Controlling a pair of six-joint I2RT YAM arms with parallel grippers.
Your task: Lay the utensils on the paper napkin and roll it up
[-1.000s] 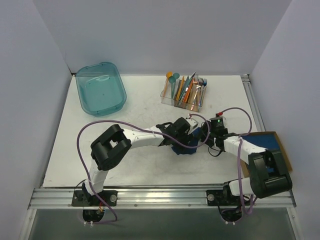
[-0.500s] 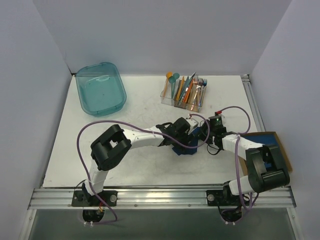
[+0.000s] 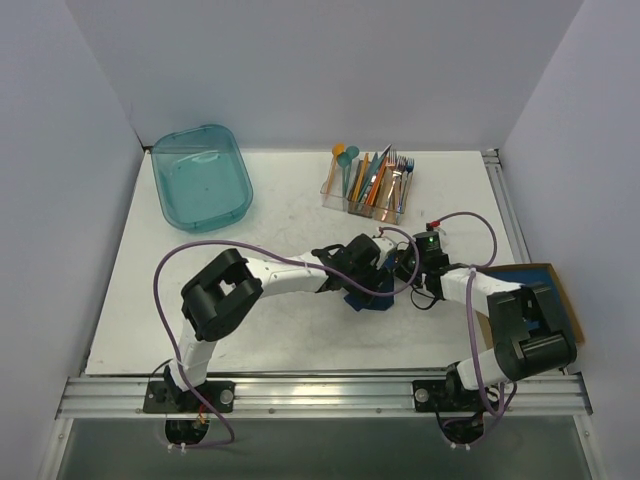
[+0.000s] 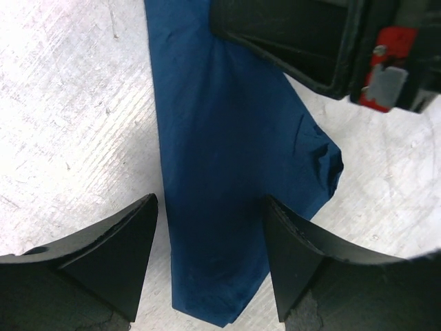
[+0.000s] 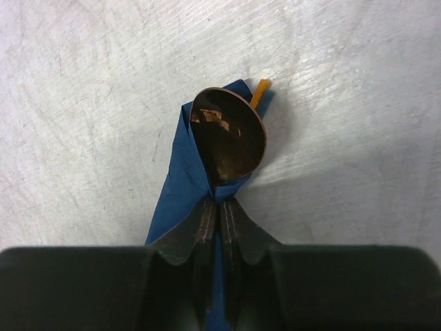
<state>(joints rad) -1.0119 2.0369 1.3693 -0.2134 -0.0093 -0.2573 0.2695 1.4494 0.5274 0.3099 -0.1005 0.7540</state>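
The paper napkin (image 4: 227, 158) lies on the white table as a long dark blue roll, and shows just under both grippers in the top view (image 3: 372, 300). My left gripper (image 4: 209, 207) is open, one finger on each side of the roll's lower end, not pinching it. My right gripper (image 5: 220, 203) is shut on the napkin's folded end (image 5: 180, 186). The utensils sit wrapped inside: a copper spoon bowl (image 5: 231, 138) and an orange tip (image 5: 260, 93) stick out past the fold. From the left wrist, the right gripper's black body (image 4: 303, 41) sits over the roll's far end.
A teal plastic tub (image 3: 200, 178) stands at the back left. A clear organizer (image 3: 368, 185) with several orange, teal and blue cutlery pieces is at the back centre. A cardboard tray with blue napkins (image 3: 548, 282) lies at the right edge, beside the right arm.
My right gripper has closed onto the napkin's end and its arm has shifted slightly left. The left arm has not moved and stays open.
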